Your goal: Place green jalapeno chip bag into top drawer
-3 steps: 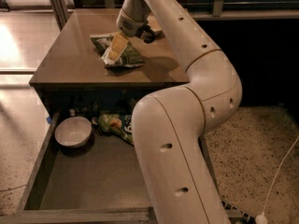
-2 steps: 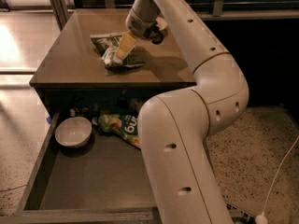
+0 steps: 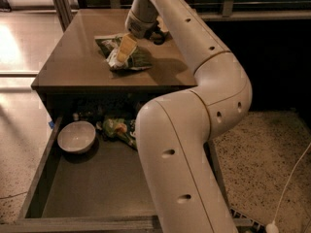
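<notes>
The green jalapeno chip bag [image 3: 140, 60] lies crumpled on the brown tabletop [image 3: 73, 57], near its middle. My gripper [image 3: 127, 47] comes down from the wrist above and sits over the bag's middle, covering part of it. Below the tabletop the top drawer [image 3: 97, 188] is pulled out wide, its flat grey-green bottom showing. My big white arm crosses in front of the drawer's right side and hides it.
Inside the drawer, a white bowl [image 3: 76, 136] sits at the back left and a brighter light-green bag [image 3: 118, 128] lies beside it. A white cable [image 3: 291, 178] trails on the speckled floor at the right. A dark round part of the gripper hangs above the table.
The arm swayed slightly right and back left. The gripper stays over the chip bag, and the bag has not left its spot on the tabletop.
</notes>
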`<action>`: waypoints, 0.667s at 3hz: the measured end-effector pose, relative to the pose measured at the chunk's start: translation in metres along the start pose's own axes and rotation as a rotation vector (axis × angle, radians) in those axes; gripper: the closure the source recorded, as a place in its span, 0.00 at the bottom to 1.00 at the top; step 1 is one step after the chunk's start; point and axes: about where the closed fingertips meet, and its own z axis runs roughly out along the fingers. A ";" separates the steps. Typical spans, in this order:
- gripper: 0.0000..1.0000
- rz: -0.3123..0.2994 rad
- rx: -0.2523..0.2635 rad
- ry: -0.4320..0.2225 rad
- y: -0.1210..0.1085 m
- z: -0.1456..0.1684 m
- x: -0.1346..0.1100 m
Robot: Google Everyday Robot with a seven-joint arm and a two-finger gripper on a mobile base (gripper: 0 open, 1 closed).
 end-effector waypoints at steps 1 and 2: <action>0.00 -0.016 0.031 0.053 0.001 0.014 -0.007; 0.00 -0.016 0.030 0.053 0.001 0.014 -0.007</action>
